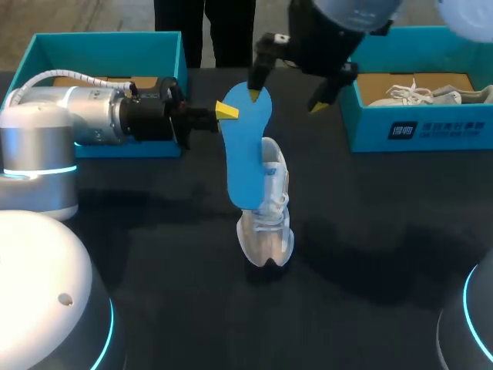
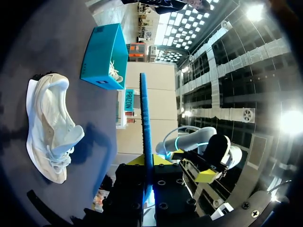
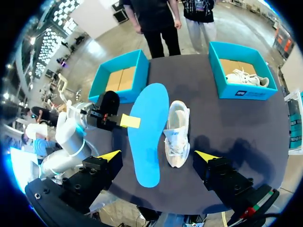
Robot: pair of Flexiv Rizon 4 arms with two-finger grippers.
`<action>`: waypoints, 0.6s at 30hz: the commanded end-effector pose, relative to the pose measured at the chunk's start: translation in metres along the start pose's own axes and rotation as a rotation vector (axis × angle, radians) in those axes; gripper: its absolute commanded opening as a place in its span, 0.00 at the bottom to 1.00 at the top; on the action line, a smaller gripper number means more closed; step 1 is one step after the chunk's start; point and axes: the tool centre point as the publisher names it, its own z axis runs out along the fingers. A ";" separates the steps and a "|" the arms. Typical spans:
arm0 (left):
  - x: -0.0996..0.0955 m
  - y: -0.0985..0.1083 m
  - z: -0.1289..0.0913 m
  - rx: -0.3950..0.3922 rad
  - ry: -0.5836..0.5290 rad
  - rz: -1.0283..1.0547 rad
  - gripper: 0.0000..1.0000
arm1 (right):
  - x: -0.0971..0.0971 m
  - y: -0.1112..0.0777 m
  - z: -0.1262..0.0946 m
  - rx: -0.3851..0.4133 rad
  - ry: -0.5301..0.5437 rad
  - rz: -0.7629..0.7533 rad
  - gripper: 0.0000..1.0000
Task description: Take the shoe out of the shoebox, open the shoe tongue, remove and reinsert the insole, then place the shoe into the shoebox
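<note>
Head view: the insole [image 1: 245, 154] is held up over the worktop's [image 1: 370, 254] middle. Its long axis runs from far edge to near edge, roughly parallel to the shoe [image 1: 267, 227] lying under and just beside its near end. The left pincer [image 1: 227, 111] is clenched on the insole near its far end, entering from the left edge. The right pincer [image 1: 286, 97] is released and hangs above that same end. Judgement: for reinsertion, the insole's near end must go down into the shoe opening.

Two shoeboxes [image 1: 108, 38] [image 1: 439, 129], two white shoes [image 1: 266, 231] [image 1: 439, 94], one blue insole [image 1: 245, 154].
</note>
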 end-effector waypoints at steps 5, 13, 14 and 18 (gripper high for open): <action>0.001 0.002 -0.001 -0.008 -0.003 -0.001 0.00 | -0.027 -0.001 0.007 -0.009 0.406 0.024 1.00; 0.004 0.004 -0.001 -0.017 -0.003 0.001 0.00 | -0.036 0.001 0.016 -0.006 0.544 0.028 1.00; 0.004 0.005 -0.001 -0.019 -0.002 0.001 0.00 | -0.037 0.001 0.017 -0.016 0.578 0.027 1.00; 0.004 0.005 -0.001 -0.024 -0.001 0.000 0.00 | -0.042 0.002 0.021 -0.046 0.694 0.021 1.00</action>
